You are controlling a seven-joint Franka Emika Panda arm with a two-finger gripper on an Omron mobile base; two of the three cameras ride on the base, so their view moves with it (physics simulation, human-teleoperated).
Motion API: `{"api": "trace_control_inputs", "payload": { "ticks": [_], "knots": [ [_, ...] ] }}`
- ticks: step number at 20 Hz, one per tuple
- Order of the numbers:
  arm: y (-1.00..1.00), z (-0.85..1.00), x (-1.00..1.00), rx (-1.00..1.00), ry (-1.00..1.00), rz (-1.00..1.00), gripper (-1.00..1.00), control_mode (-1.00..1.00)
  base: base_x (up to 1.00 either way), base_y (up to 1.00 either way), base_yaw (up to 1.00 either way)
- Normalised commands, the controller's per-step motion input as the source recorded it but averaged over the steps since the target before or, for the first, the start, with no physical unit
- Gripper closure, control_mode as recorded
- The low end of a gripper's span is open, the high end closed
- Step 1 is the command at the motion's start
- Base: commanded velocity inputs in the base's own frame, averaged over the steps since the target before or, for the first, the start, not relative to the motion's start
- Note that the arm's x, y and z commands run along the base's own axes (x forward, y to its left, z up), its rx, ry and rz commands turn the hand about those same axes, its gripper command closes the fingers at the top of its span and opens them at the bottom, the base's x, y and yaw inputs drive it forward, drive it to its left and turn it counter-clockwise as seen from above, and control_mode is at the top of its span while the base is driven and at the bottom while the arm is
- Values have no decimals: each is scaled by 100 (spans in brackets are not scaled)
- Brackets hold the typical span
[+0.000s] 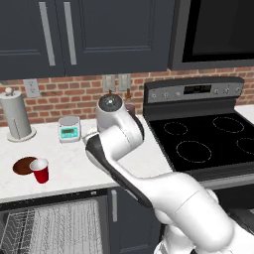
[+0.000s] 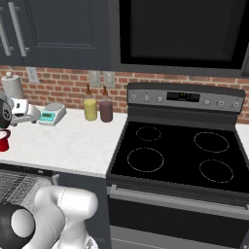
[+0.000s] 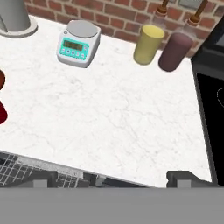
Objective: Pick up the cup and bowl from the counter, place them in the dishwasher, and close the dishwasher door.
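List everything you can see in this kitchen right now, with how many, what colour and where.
cup: one, red with white rim, counter's left part, at the bowl's right edge
bowl: one, dark reddish-brown, left of the cup
counter: one, white marble-look, left of the stove
dishwasher: one, open, grey wire rack showing, under the counter
kitchen scale: one, teal and white, near the brick wall
paper-towel holder: one, grey-white, far left
bottles: two, yellow and purple, by the wall
stove: one, black, right
gripper: one, dark fingers, open, above the counter's front edge
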Motion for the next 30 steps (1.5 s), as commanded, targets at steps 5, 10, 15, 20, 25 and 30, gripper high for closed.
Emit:
{"api": "trace_control_inputs", "payload": {
  "ticks": [5, 10, 15, 20, 25, 30],
  "knots": [
    [37, -5, 37, -1, 26, 0, -100, -100, 0, 0, 0],
    [0, -28, 31, 0, 25, 0, -100, -100, 0, 0, 0],
    [0, -57, 27, 0, 8, 0, -100, -100, 0, 0, 0],
    [8, -57, 23, 1, 0, 0, -100, -100, 0, 0, 0],
    [31, -32, 6, 2, 0, 0, -100, -100, 0, 0, 0],
    [61, -16, 1, 3, -1, 1, -100, -100, 0, 0, 0]
  ]
}}
